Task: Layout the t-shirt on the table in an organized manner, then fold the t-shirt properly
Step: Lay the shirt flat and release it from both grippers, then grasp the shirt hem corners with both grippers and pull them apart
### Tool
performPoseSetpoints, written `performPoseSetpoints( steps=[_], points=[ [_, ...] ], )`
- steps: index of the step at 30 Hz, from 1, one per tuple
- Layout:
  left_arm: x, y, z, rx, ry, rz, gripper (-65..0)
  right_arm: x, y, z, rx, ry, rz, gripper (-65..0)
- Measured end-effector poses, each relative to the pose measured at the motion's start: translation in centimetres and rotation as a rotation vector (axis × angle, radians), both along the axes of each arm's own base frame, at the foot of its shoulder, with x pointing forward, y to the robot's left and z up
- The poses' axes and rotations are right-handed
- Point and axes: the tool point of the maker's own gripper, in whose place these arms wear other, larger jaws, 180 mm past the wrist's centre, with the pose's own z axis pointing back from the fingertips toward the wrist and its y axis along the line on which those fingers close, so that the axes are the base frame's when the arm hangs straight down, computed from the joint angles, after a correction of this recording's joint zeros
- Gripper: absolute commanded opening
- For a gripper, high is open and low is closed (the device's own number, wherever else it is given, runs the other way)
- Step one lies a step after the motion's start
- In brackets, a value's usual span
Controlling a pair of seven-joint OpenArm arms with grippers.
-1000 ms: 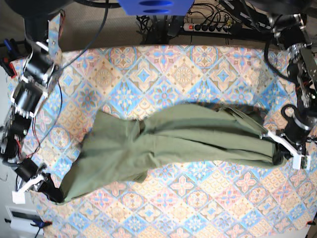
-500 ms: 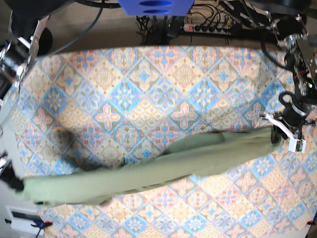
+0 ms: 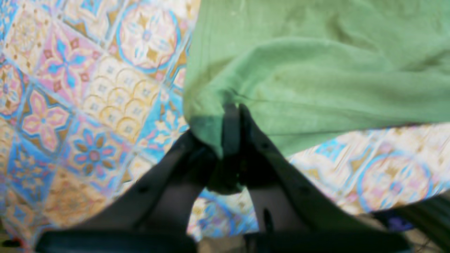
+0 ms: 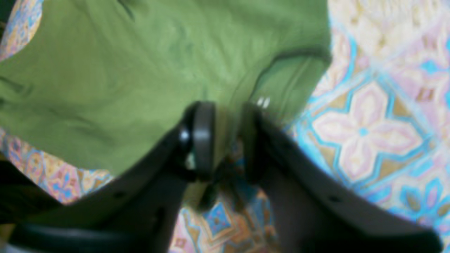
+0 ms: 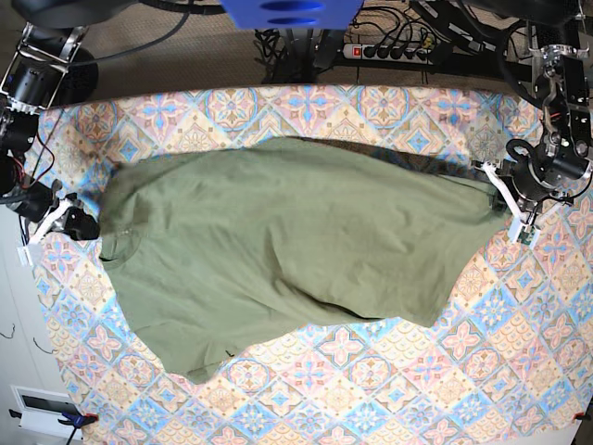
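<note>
Olive-green t-shirt spread wide across patterned counter, wrinkled. Left tool clamped on one fabric edge; right tool releasing opposite edge, near collar.

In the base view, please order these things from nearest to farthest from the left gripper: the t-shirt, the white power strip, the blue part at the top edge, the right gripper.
1. The t-shirt: its edge is held in the left gripper, at the view's right.
2. The white power strip: top, right of centre.
3. The blue part: top centre.
4. The right gripper: far left edge.
</note>
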Motion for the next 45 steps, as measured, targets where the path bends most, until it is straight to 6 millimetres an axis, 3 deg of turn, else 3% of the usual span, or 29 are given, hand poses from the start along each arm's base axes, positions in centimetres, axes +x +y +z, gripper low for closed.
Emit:
performPoseSetpoints(
  steps=[3,7,11,13,15,18,20,24,27,29,33,36,40,42,45],
  points=[
    [-0.1,1.2,0.4,0.051,0.016,-0.001,-61.8,-0.5,-0.2,0.8,-0.068,0.027,-0.033,-38.8],
    [-1.5,1.6,-0.4,0.069,0.093,0.001,-61.7,-0.9,-1.0,0.6,-0.145,0.067,-0.075,-38.5],
    [-1.9,0.4,-1.5,0.074,0.135,-0.048,-59.7,-0.3,-1.9,0.8,-0.202,0.069,-0.089,-38.4],
    [-2.0,0.0,-1.7,0.06,0.137,-0.049,-51.8,2.0,-1.1,2.3,-0.185,0.009,-0.082,-38.3],
    [-1.9,0.2,-1.6,0.066,0.134,-0.043,-38.5,4.7,0.5,3.7,-0.111,-0.061,-0.067,-38.3],
    [-1.9,-0.3,-1.8,0.043,0.127,-0.037,-22.1,6.2,1.5,2.5,-0.078,-0.033,-0.059,-38.3],
    [-2.2,-0.7,-2.2,0.028,0.139,-0.036,-18.2,6.9,2.0,1.8,-0.061,-0.019,-0.053,-38.3],
    [-2.2,-0.5,-2.2,0.036,0.14,-0.039,-18.0,9.8,2.7,2.3,-0.036,-0.046,-0.051,-38.3],
    [-1.3,1.2,-0.5,0.031,0.072,0.033,-18.0,11.6,3.7,2.6,-0.009,-0.08,-0.042,-38.3],
    [0.3,2.0,0.6,0.007,0.012,0.101,-18.0,11.9,4.1,1.7,-0.008,-0.059,-0.041,-38.3],
    [5.0,-0.7,2.4,-0.155,-0.114,0.105,-18.0,11.8,2.2,-1.2,-0.157,0.024,-0.051,-38.3],
    [7.0,-0.9,2.0,-0.222,-0.125,0.173,-18.0,13.2,2.5,-1.7,-0.222,0.009,-0.04,-38.3],
    [9.9,-2.7,1.3,-0.327,-0.133,0.216,-18.0,12.8,5.5,-5.4,-0.326,0.072,0.073,-38.2],
    [10.1,-3.3,1.1,-0.338,-0.136,0.219,-18.0,13.1,5.9,-6.3,-0.375,0.092,0.088,-38.2],
    [9.8,-4.3,0.1,-0.356,-0.115,0.229,-18.0,14.6,5.2,-5.4,-0.385,0.021,0.059,-38.2]
  ],
)
